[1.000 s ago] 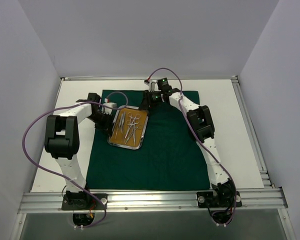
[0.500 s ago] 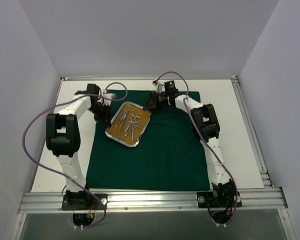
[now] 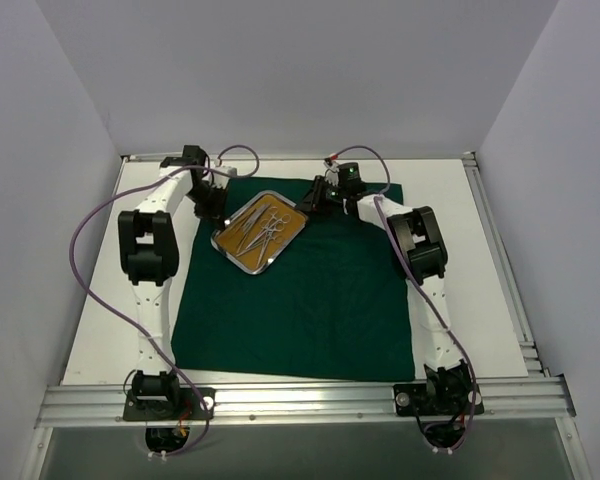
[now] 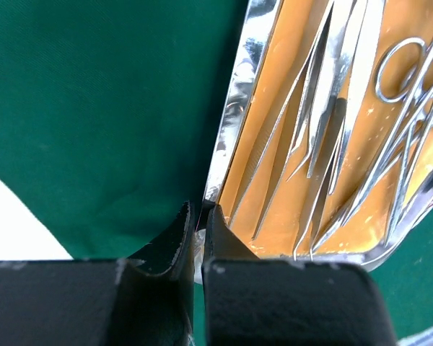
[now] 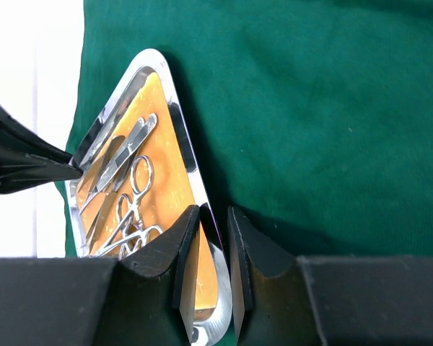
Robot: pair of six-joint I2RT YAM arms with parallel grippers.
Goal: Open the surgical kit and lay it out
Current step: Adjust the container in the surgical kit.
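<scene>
Now my left gripper [image 4: 198,216] and right gripper [image 5: 213,234] pinch opposite rims of the steel tray [image 5: 179,122]. Uneven lifting could tilt it, spilling clamps [image 5: 132,213] and tweezers [image 5: 124,160].

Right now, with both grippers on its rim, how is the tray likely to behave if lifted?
The tray looks like stiff steel, so it should probably hold shape between the left gripper and right gripper. Its polished rim may slip in thin pinches. The loose clamps and tweezers would likely slide if it tilts.
</scene>
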